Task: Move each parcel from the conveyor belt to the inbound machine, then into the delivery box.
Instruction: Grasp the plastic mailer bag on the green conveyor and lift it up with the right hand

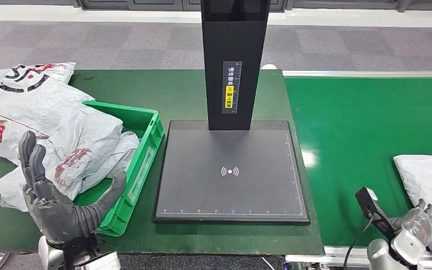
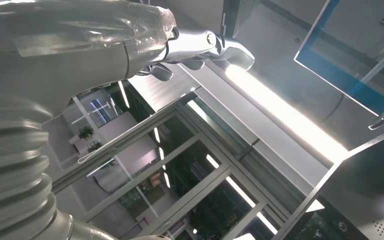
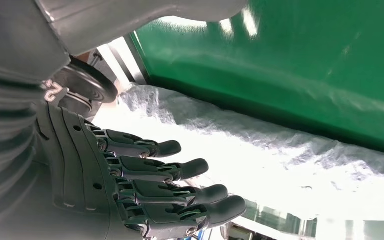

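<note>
A white plastic parcel (image 1: 430, 188) lies on the green conveyor belt (image 1: 365, 140) at the far right; the right wrist view shows its crinkled surface (image 3: 290, 160). My right hand (image 1: 417, 224) is low at the parcel's near edge, its fingers (image 3: 180, 170) stretched out flat beside the parcel and holding nothing. The inbound machine (image 1: 230, 169), a black scan plate with a tall black post, stands bare in the middle. My left hand (image 1: 50, 194) is raised at the lower left, palm open and fingers up, just in front of the green delivery box (image 1: 146, 149). It also appears in the left wrist view (image 2: 195, 47).
Several white and grey parcels with red and black print (image 1: 50, 124) are heaped in and over the green box and spill onto the dark green table (image 1: 174, 90) to its left. A metal rail (image 1: 365, 73) edges the belt's far side.
</note>
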Action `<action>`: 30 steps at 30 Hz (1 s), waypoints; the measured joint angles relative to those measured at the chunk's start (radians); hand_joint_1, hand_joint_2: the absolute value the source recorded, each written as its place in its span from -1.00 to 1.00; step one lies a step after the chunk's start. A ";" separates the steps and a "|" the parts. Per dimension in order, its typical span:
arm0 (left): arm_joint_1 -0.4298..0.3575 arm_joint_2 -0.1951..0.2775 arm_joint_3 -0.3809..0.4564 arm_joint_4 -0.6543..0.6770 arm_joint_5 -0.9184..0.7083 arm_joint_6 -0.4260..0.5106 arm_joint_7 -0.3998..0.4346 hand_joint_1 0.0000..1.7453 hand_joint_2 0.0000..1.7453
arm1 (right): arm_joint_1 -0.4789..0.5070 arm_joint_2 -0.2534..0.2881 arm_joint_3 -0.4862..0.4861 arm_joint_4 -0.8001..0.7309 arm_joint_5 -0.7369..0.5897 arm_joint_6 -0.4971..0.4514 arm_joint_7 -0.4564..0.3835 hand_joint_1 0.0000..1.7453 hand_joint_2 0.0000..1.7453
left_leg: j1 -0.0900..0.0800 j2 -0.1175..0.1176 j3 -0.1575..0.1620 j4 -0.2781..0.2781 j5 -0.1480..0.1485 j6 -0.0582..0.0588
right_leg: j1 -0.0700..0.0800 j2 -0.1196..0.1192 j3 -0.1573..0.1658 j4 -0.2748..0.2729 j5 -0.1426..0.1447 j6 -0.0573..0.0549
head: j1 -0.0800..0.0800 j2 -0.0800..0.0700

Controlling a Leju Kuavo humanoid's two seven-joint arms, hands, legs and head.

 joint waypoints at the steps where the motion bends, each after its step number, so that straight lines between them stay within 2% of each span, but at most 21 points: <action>1: 0.000 0.000 0.000 0.000 -0.001 0.000 0.000 -1.00 1.00 | 0.000 0.000 0.000 -0.001 0.000 0.000 0.000 -1.00 1.00 | 0.000 0.000 0.000 0.000 0.000 0.000 | 0.000 0.000 0.000 0.000 0.000 0.000 | 0.000 0.000; 30: 0.000 -0.004 0.000 0.001 -0.010 -0.011 0.006 -1.00 1.00 | 0.004 0.000 0.000 -0.022 0.001 0.011 0.011 -1.00 1.00 | 0.000 0.000 0.000 0.000 0.000 0.000 | 0.000 0.000 0.000 0.000 0.000 0.000 | 0.000 0.000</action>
